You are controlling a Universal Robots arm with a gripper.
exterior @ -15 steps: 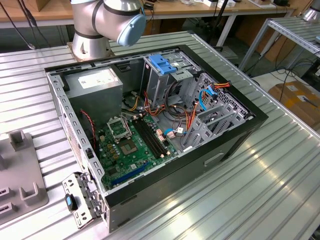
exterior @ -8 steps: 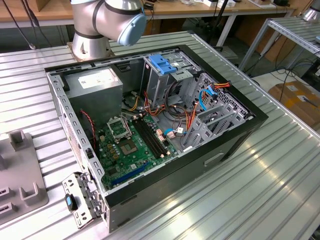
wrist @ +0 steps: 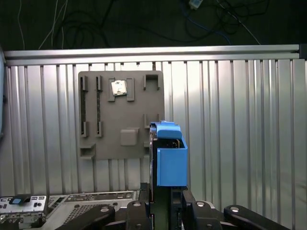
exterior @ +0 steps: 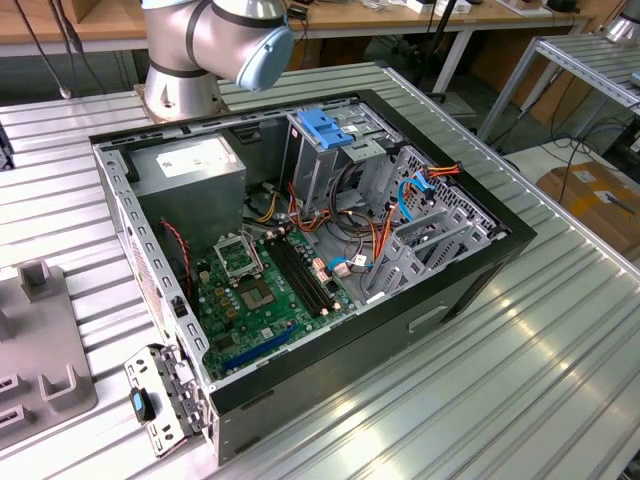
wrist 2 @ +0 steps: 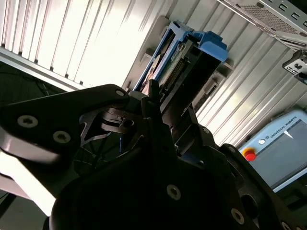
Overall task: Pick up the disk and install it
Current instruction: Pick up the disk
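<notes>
In both wrist views the black gripper sits closest to the lens, and its jaws pinch the disk from either side. The disk stands on edge out of the jaws, with its light-blue frame wrapped round the far end (the second wrist view also shows a toothed connector strip along one edge).

Beyond the disk lies a grey holder plate with a small silver chip seated in one recess. The disk's far end shows against a corner of this plate, and whether the two touch cannot be told. The plate rests flat on the ribbed aluminium desk. Farther off in the second wrist view sits a grey pendant with a red button.

In the exterior view the nearest thing is a hinged metal bracket with a blue tab. It hangs off the near corner of the open computer case. The holder plate lies at the exterior view's left, just beside the case.

Inside the case come first the green motherboard, then the grey power supply box. Next to that box is a tall metal cage topped by a blue latch. Orange and blue cables trail toward the exterior view's right. Behind the case the arm's base stands on the desk, with a blue-capped joint above it.
</notes>
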